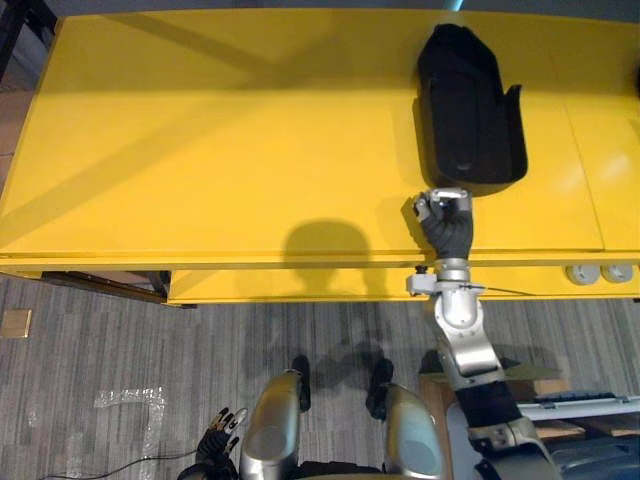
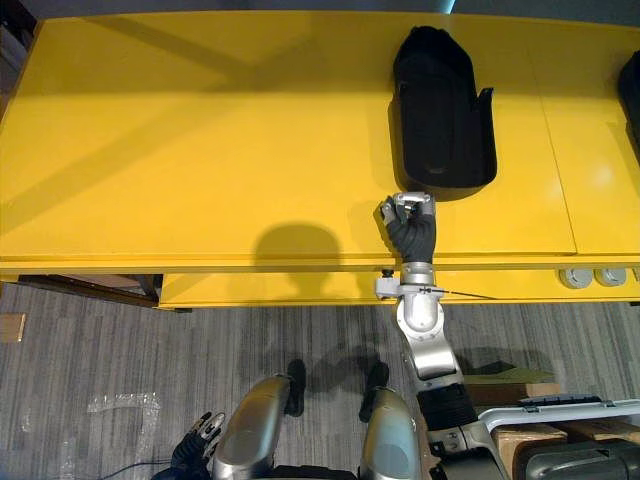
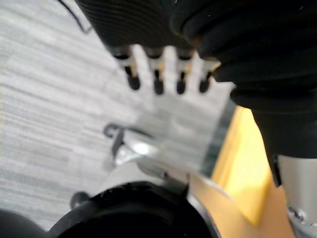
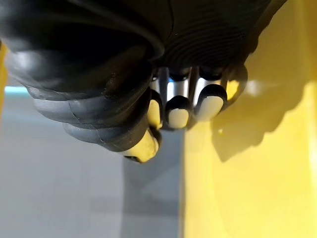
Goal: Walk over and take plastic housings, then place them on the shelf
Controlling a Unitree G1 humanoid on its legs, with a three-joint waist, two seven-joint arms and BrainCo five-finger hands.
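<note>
A black plastic housing (image 1: 470, 110) lies on the yellow shelf top (image 1: 200, 150), towards its right side, with its narrow end pointing away from me. My right hand (image 1: 445, 225) rests on the yellow surface just in front of the housing, right up against its near end. In the right wrist view its fingers (image 4: 178, 111) are curled in and hold nothing. My left hand (image 1: 218, 440) hangs low at my left side above the floor, and its fingers (image 3: 157, 84) are straight and relaxed.
Another dark object (image 2: 632, 90) shows at the shelf's far right edge. Two white round fittings (image 1: 600, 272) sit on the front ledge at the right. Cardboard boxes (image 2: 530, 435) stand on the grey floor at my lower right.
</note>
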